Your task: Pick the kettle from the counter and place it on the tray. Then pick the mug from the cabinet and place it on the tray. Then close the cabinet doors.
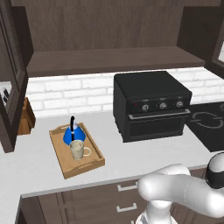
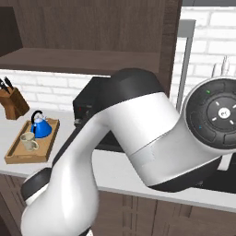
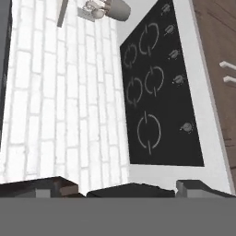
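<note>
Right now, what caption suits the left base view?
Bright blue cone-shaped kettle and speckled beige mug sit together on the light wooden tray; cabinet doors open.

Bare bench (image 1: 39,168) lies open left of my tray (image 1: 65,164); the black oven (image 1: 151,105) blocks its right.

no readable text anywhere

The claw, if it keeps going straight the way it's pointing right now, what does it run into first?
Probably the black cooktop, which lies straight ahead of the open claw; the white brick wall runs alongside. Depth is unclear.
</note>
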You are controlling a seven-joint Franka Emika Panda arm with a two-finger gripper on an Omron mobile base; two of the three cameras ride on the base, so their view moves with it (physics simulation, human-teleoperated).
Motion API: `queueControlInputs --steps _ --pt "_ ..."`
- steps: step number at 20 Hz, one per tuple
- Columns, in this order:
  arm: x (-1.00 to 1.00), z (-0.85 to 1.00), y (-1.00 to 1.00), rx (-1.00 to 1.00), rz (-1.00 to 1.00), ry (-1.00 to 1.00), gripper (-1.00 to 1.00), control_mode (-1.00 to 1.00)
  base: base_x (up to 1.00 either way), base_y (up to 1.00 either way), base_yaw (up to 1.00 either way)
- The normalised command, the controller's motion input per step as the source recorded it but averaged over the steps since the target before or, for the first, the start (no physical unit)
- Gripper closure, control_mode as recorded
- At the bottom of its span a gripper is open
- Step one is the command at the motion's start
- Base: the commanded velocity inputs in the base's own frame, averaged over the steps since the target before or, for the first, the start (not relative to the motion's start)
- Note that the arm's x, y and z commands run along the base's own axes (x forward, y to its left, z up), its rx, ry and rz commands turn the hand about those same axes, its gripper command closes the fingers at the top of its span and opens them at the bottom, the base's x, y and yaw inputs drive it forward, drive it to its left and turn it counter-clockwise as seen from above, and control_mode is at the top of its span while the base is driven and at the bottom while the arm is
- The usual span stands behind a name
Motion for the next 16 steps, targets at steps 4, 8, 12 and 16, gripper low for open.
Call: queueControlInputs --steps 4,8,12,16 --pt "0.35 -0.28 0.05 -0.09 0.05 0.0 -1.0 -1.0 0.0 0.0 0.0" --pt "0.34 -0.18 0.09 -0.01 0.02 0.0 -1.0 -1.0 0.0 0.0 0.0" --pt "0.23 -0.19 0.14 0.0 0.02 0.0 -1.0 -1.0 0.0 0.0 0.0" --pt "0.21 -0.18 0.07 0.0 0.04 0.0 -1.0 -1.0 0.0 0.0 0.0"
